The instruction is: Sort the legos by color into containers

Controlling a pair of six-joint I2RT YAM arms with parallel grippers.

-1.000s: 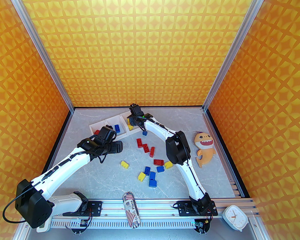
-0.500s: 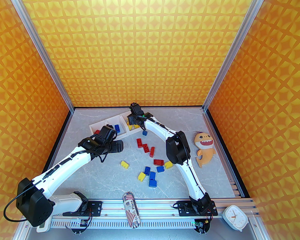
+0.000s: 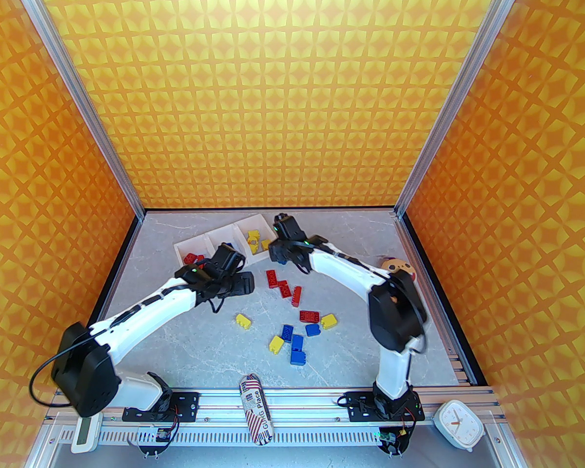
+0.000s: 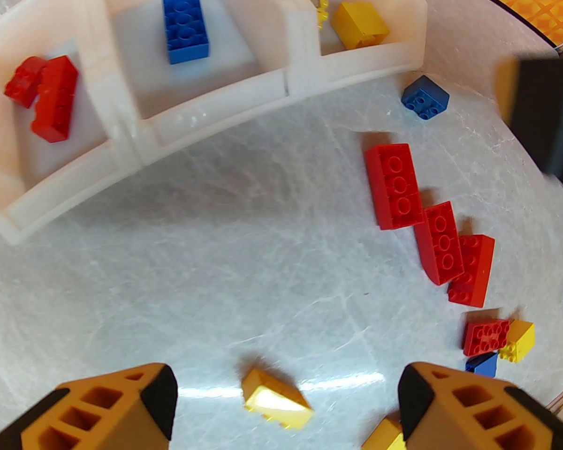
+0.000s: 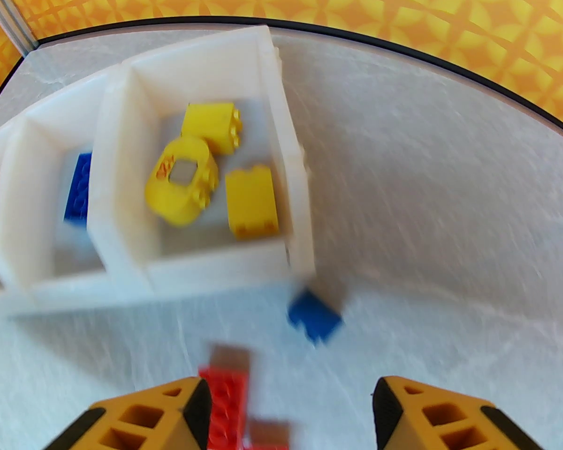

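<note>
As the right arm drew back from the tray: right gripper (image 5: 291, 406) hung part open, empty.
Yellow bricks (image 5: 251, 202): three lay in the tray's (image 5: 286, 157) right bin, centre-left of frame.
Left gripper (image 4: 286, 392): wide, empty, had shifted right.
Loose bricks (image 3: 286, 332): mid-frame, unsorted.

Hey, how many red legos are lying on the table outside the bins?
4. A far red lego, a middle red lego and a near red lego lie in a touching diagonal chain; an oblong red lego sits beside a yellow lego. Arms may hide others.
</note>
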